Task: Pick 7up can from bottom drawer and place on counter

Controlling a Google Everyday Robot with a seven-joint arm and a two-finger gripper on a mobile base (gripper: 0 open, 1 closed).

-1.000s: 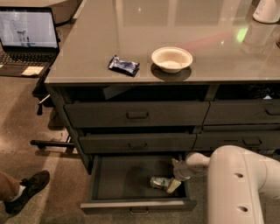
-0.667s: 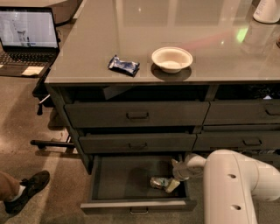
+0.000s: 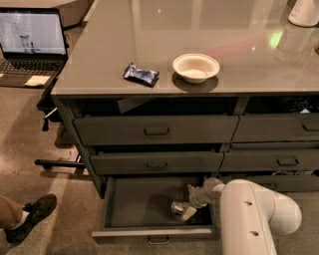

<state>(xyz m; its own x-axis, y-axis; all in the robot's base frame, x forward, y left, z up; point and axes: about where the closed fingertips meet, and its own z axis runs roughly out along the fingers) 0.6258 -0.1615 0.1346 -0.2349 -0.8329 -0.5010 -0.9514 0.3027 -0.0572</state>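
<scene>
The bottom drawer (image 3: 129,209) is pulled open below two closed drawers of the same grey. The 7up can (image 3: 178,207) lies on its side near the drawer's right end. My gripper (image 3: 189,201) reaches down into the drawer from the white arm (image 3: 249,209) at the lower right, with one pale finger (image 3: 188,213) just in front of the can and the other behind it. The counter (image 3: 199,30) spreads above the drawers, glossy and grey-brown.
A white bowl (image 3: 196,67) and a dark blue snack packet (image 3: 141,74) lie near the counter's front edge. A white container (image 3: 304,12) stands at the far right. An open laptop (image 3: 31,42) sits to the left. A person's shoe (image 3: 30,216) is on the floor at left.
The arm has shifted slightly left and lower into the drawer. The gripper stays by the can, which has not visibly moved.
</scene>
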